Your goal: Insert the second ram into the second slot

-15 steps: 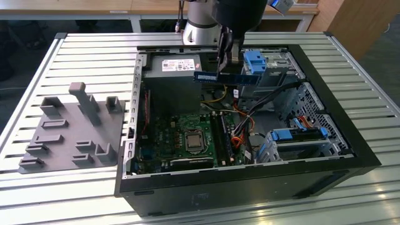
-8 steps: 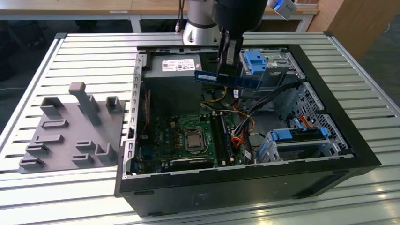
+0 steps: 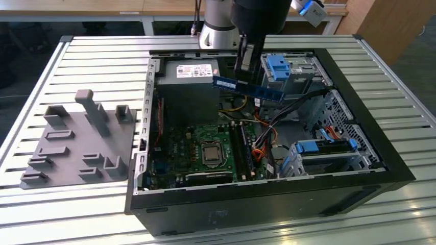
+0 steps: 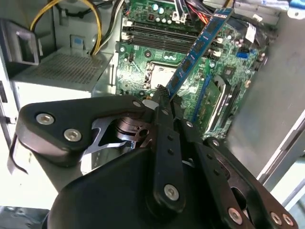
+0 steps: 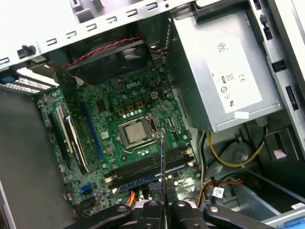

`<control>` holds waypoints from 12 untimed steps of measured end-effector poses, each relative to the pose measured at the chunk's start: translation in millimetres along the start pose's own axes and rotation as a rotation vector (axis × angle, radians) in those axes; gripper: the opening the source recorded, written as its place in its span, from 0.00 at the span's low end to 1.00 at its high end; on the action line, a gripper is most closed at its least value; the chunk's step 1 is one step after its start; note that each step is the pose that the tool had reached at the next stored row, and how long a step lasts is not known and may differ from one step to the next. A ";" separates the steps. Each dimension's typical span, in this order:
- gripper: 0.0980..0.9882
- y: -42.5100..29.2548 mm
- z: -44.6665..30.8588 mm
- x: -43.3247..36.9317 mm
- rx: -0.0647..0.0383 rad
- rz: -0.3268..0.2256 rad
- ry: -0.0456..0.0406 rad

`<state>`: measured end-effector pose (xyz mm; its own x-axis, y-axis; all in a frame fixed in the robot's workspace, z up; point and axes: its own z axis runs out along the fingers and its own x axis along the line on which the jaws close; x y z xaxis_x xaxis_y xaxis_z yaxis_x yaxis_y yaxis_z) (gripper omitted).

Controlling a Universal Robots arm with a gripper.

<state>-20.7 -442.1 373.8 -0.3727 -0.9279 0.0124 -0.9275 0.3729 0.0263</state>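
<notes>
Closest to the wrist cameras is the gripper [image 4: 162, 93] itself, with its black fingers [image 4: 167, 143] pressed tight near the middle of the second ram [image 4: 200, 43]. So the gripper is clenched, and it is grasping that stick. The second ram is dark blue with little black chips in a row. It sticks out from the fingers, up in the air, and touches nothing else. In the exterior view the gripper [image 3: 241, 69] holds the second ram [image 3: 256, 90] tilted above the open computer case [image 3: 272, 199], near the grey power box [image 3: 187, 76] and a blue bracket [image 3: 278, 66]. Down below lies the green board [image 3: 197, 148] with its square chip holder [image 3: 210, 151] in the middle. In the first wrist view the second ram [image 5: 162, 157] shows as a thin line, edge on, over the long memory slots [image 5: 143, 168] that run just beside the chip holder [image 5: 136, 132]. It is not in any slot. Yellow wires [image 5: 233, 160] curl by the power box [image 5: 224, 67]. The computer case sits on a tabletop [image 3: 89, 56] of metal slats. On the exterior view's left, a grey tray [image 3: 75, 148] with pegs rests on the tabletop, well apart from the gripper.
</notes>
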 end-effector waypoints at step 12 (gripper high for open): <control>0.04 0.0 2.3 0.0 0.005 0.195 0.0077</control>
<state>-20.7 -442.1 371.5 -0.5452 -0.8379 0.0244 -0.8378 0.5457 0.0180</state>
